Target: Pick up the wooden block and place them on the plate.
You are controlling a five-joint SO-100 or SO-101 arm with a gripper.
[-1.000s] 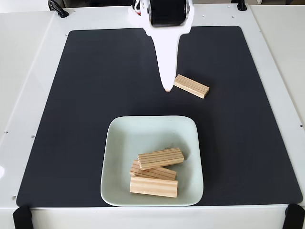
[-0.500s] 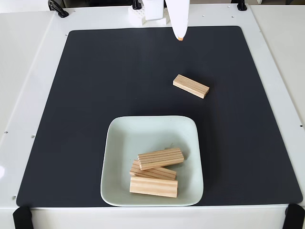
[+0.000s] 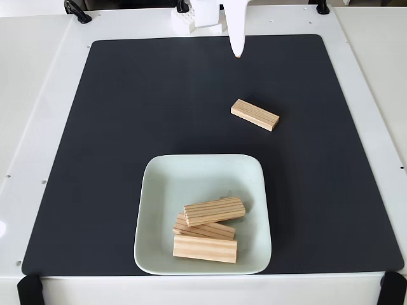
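One wooden block [image 3: 255, 115] lies flat on the black mat, angled, right of centre. Three more wooden blocks [image 3: 213, 211] are piled in the near half of the pale mint plate [image 3: 165, 190], which sits at the mat's front. My gripper [image 3: 236, 56] reaches in from the top edge as a single white tapered finger with an orange tip. It hangs over the far edge of the mat, well behind the loose block and touching nothing. No gap or second finger is visible, so its opening is unclear.
The black mat [image 3: 127, 127] covers most of the white table [image 3: 32, 95]. The arm's white base [image 3: 197, 16] stands at the far edge. Black clamps sit at the table's corners [image 3: 28, 289].
The gripper pulled back from just left of the loose block to the mat's far edge, then dipped slightly. All the blocks and the plate stayed put.
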